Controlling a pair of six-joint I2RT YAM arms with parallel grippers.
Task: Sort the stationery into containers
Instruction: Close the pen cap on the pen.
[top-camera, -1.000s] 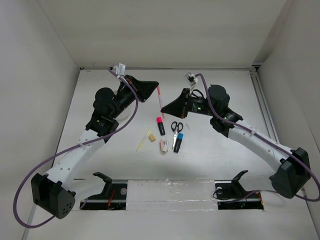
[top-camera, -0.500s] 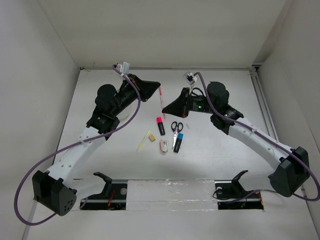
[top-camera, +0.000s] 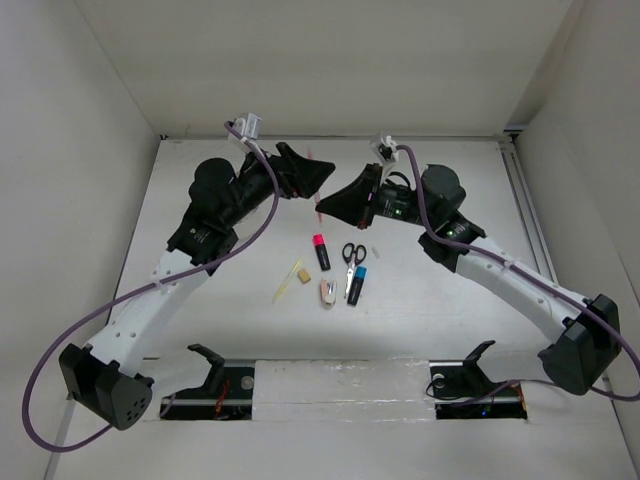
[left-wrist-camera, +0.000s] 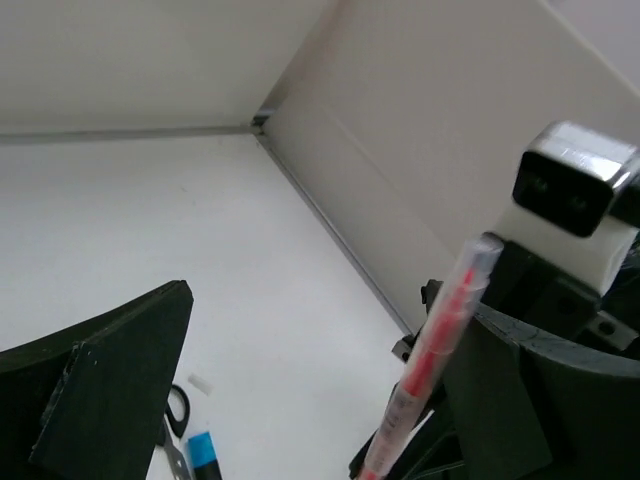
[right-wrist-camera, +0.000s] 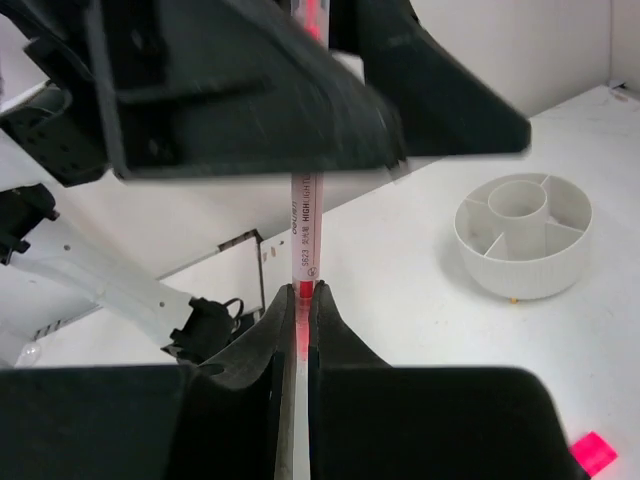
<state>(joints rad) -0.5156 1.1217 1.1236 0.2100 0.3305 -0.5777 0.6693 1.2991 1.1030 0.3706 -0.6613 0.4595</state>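
Two highlighters lie on the surface, one with a pink cap (top-camera: 321, 251) and one with a blue cap (top-camera: 357, 284). There is one pair of scissors (top-camera: 353, 256), one pink pen (right-wrist-camera: 305, 225), one thin yellow stick (top-camera: 285, 285), one tan eraser (top-camera: 303, 273), one white-and-pink piece (top-camera: 327, 291) and one tiny white bit (top-camera: 376, 252). There is one round white tray (right-wrist-camera: 520, 265) with a single cup in its middle. Two arms, left (top-camera: 165, 295) and right (top-camera: 510, 285).

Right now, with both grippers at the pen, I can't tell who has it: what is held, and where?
The right gripper is shut on the pink pen, pinching a pink section near one end. The left gripper is open, holding nothing.
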